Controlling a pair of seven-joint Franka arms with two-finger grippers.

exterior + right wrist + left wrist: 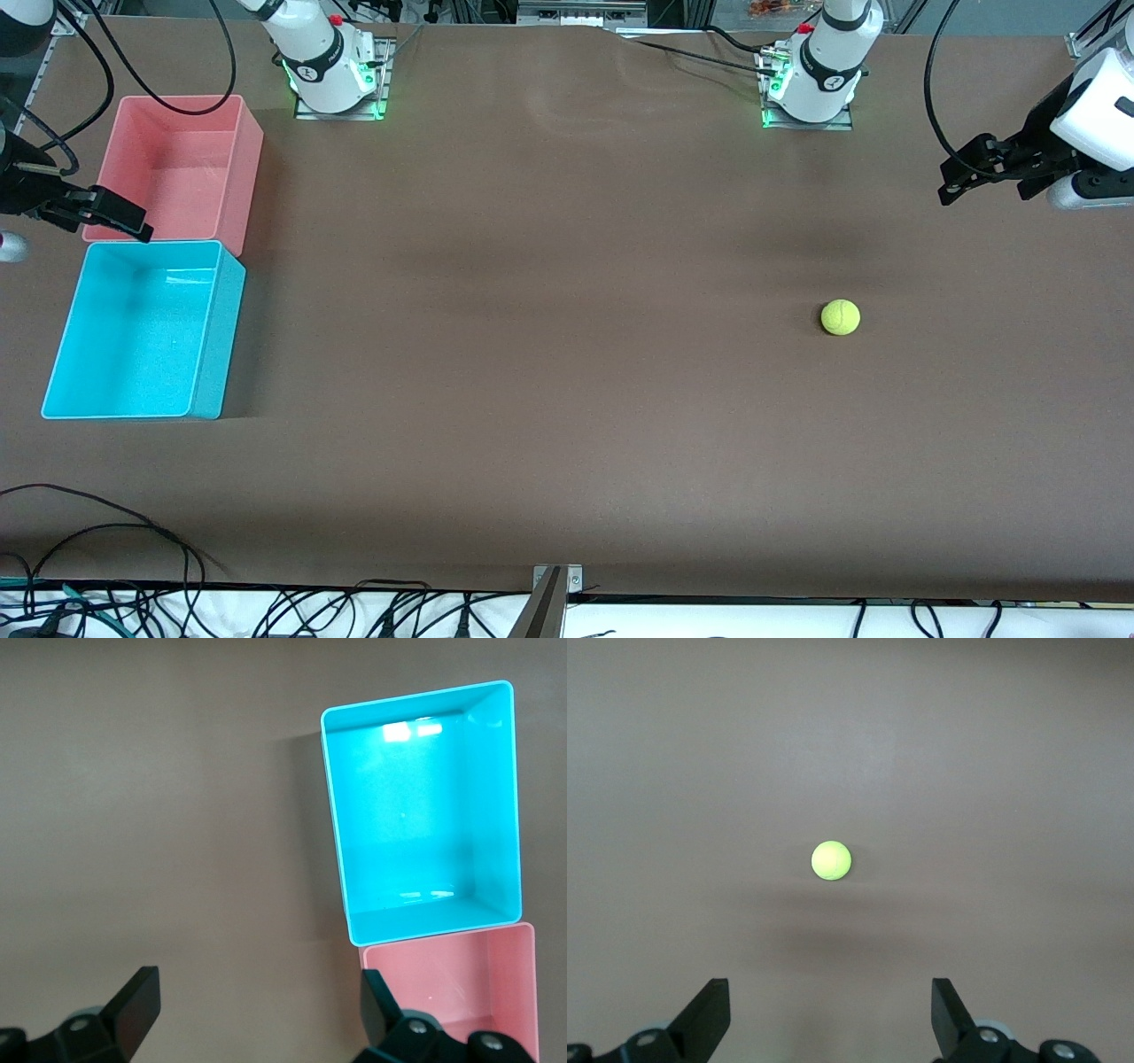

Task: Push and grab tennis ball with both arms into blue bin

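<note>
The yellow-green tennis ball (840, 317) lies on the brown table toward the left arm's end, nearer to the front camera than that arm's base. In the left wrist view the ball (831, 860) sits well ahead of my open left gripper (830, 985), untouched. That left gripper (950, 182) hangs in the air over the table at its own end. The blue bin (133, 346) stands empty at the right arm's end. My right gripper (124, 220) hovers open and empty over bare table beside the pink tub; its jaws (258, 974) hold nothing.
A pink tub (177, 168) (461, 983) touches the blue bin, farther from the front camera. Both arm bases (335, 75) (811, 89) stand along the table's back edge. Cables (106, 532) and a metal bracket (554, 594) line the front edge.
</note>
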